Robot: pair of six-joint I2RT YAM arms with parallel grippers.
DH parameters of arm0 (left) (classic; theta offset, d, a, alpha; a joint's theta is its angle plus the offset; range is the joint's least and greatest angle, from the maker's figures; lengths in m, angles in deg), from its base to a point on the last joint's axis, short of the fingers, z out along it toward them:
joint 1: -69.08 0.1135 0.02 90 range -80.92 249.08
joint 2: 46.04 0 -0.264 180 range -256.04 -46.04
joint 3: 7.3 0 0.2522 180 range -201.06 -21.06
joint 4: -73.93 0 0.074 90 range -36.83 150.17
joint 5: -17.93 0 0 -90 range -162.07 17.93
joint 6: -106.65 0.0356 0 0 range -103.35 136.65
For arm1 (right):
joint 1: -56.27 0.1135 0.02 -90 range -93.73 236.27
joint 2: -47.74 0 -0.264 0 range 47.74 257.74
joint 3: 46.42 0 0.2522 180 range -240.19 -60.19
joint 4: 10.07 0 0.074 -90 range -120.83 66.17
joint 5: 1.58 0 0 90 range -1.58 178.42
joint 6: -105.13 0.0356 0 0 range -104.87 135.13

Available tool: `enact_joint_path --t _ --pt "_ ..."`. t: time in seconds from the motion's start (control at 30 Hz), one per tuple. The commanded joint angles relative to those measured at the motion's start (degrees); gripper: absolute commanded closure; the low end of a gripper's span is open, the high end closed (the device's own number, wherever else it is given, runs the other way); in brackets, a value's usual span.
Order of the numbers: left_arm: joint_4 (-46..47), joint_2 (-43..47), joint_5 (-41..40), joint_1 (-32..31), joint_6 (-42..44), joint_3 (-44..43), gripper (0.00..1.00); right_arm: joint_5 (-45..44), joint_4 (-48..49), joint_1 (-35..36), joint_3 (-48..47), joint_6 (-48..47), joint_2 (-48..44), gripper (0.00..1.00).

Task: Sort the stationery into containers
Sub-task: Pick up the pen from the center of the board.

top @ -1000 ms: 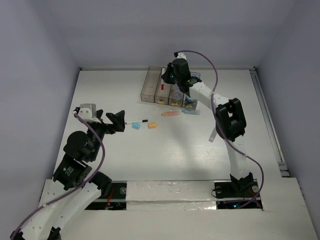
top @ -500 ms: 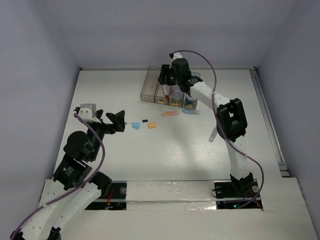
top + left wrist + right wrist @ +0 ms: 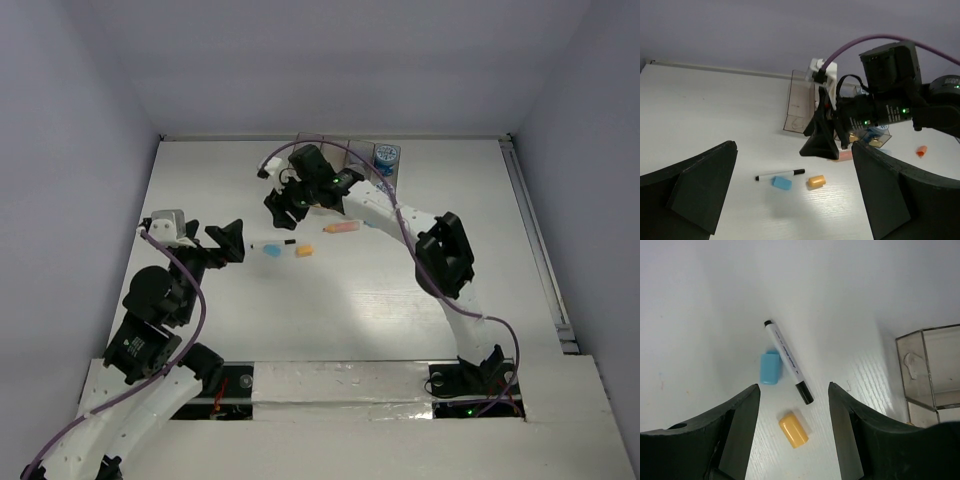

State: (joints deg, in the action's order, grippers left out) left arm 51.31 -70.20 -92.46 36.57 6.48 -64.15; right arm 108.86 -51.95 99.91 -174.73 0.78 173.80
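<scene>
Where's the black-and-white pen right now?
In the top view the black-and-white pen lies on the table left of centre, beside the blue eraser, under the open right gripper.

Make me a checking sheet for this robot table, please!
Surface: white table, no spills seen.
Job's things: black-and-white pen, blue eraser and orange eraser lie loose, close together; orange marker loose; bins at the far side; blue-patterned jar in one of them.
Clutter: nothing seen.
Grippers: left tool open, empty; right tool open, empty, above the pen.
Cables: purple cables loop along both arms.
Surroundings: plain grey walls.
</scene>
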Motion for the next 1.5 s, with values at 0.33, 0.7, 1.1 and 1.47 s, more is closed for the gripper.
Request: enact_joint_path --t 0.33,0.7,1.1,1.47 --pt "2.36 1.58 -1.59 0.26 0.07 0.38 0.01 -5.85 -10.81 1.36 -9.29 -8.94 9.63 0.37" --pt "2.53 1.57 -0.98 0.78 0.07 0.38 0.01 -5.86 -13.63 2.51 -12.82 -9.12 15.18 0.37" --pt "2.62 1.84 -0.62 0.78 0.07 0.38 0.01 -12.45 -10.56 4.79 -8.95 -8.33 16.94 0.51" --pt "2.62 1.84 -0.54 0.78 0.07 0.46 0.01 -13.85 -3.97 4.79 -6.31 -8.15 14.57 0.98"
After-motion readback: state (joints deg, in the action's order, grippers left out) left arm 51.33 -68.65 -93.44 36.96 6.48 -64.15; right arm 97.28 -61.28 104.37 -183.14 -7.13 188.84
